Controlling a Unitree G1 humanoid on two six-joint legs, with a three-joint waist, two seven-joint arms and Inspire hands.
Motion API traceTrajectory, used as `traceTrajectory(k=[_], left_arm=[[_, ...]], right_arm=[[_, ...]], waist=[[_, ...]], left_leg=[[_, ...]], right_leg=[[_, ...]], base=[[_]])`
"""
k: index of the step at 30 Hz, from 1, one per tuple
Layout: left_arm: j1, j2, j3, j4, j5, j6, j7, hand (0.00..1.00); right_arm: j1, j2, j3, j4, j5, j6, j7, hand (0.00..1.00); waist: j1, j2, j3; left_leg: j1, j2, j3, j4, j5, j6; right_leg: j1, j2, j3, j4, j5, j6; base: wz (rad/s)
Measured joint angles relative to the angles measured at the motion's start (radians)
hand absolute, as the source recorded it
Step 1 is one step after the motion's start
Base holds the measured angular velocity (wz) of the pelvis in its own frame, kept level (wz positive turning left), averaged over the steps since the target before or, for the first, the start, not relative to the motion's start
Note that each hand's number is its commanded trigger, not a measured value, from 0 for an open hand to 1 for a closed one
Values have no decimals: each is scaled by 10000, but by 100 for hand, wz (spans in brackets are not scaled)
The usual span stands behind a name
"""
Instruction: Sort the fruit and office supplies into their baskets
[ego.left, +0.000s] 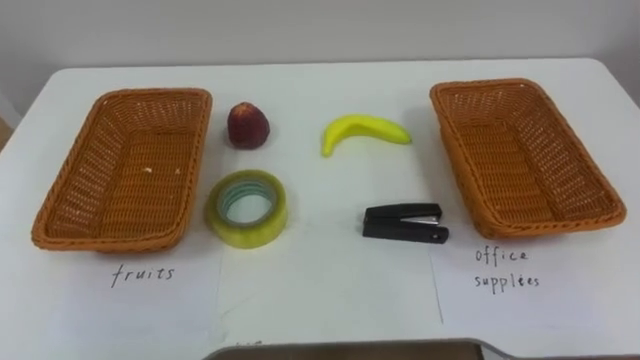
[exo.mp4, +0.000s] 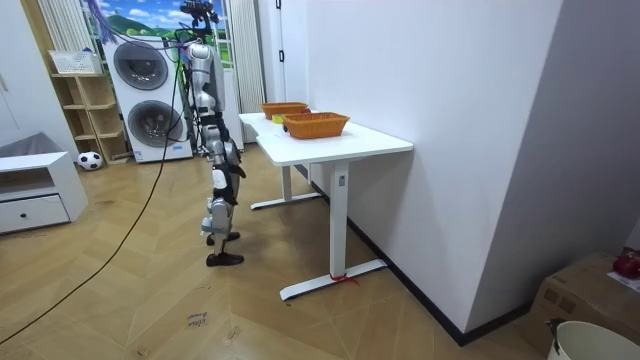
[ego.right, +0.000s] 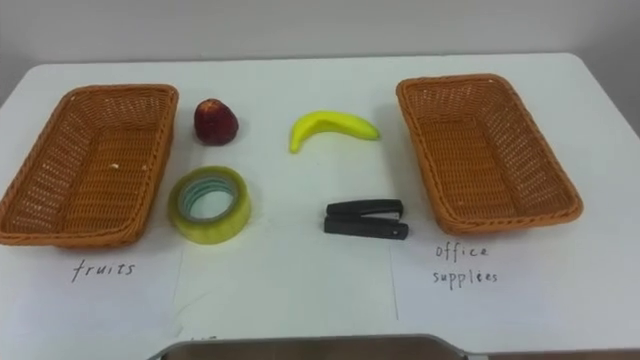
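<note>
Four items loose on the table (ego.left: 320, 300), all outside the baskets.

- Left basket (ego.left: 110, 243): by the table's left edge, long side running near-to-far. A handwritten label sits on the table in front of it.
- Right basket (ego.left: 550, 226): by the right edge, same orientation, slightly skewed. It has its own label in front.
- Apple (ego.left: 247, 125): dark red, just beside the left basket's far right corner, not touching as far as I can see.
- Tape (ego.left: 247, 208): yellowish roll lying flat with the hole up. It's just beside the left basket's near right corner, on the near side of the apple.
- Banana (ego.left: 365, 131): mid-table, on the far side, between apple and right basket and clear of both. It lies flat with the arch toward the far edge.
- Stapler (ego.left: 404, 223): black and closed, lying flat and roughly parallel to the near edge. It's on the near side of the banana and close to the right basket's near left corner, with a gap between.

Tape and stapler form the near row, apple and banana the far row, and the two baskets are well apart with all four items between them.

Room view: the robot stands upright on the wood floor, facing the table from the room view's left, with washers (exo.mp4: 153, 122) behind it.

State of left hand and right hand: can't tell, the robot is too small in the room view to read them.
</note>
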Motion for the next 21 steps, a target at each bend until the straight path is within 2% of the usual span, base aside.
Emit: traceTrajectory(k=[1,4,6,10,13,17,21], left_arm=[[23,40,145,-1,24,2,9,0],[110,108,404,-7,94,2,4,0],[274,223,555,-2,201,2,7,0],[392,292,525,-10,243,2,5,0],[506,324,531,-25,295,3,5,0],[611,348,761,-256,337,22,50,0],[622,346,860,-514,510,22,96,0]], right_arm=[[-22,-43,-538,-159,395,-35,-310,0],[25,-86,-1222,-626,630,-93,-734,0],[-29,-108,-1686,-933,667,-282,-1045,0],[-120,-156,-2012,-1278,963,-517,-1570,0],[-243,-175,-2326,-1798,1227,-539,-2078,0],[-478,-219,-3235,-2481,1369,-642,-2837,0],[-470,-329,-3364,-3466,1365,-843,-3491,0]], waist=[[-75,-10,-2],[-189,-37,-4],[-352,-93,-13],[-444,-157,-22],[-577,-214,-37],[-637,-341,-49],[-638,-388,-49]], left_leg=[[20,4,74,10,0,0],[22,4,109,17,1,1],[12,5,108,29,1,1],[-18,-2,110,37,1,1],[-58,-12,107,36,1,2],[-13,-29,109,26,4,5],[-5,-32,108,13,4,5]], right_leg=[[-4,0,23,12,0,0],[-18,-2,72,17,0,0],[-27,3,145,22,-2,-1],[-52,5,195,19,-6,3],[-114,-1,204,-3,-13,8],[-158,-10,229,-3,-18,16],[-180,-9,258,-4,-17,16]], base=[[-8],[-5],[0],[0],[0],[-1],[-2]])
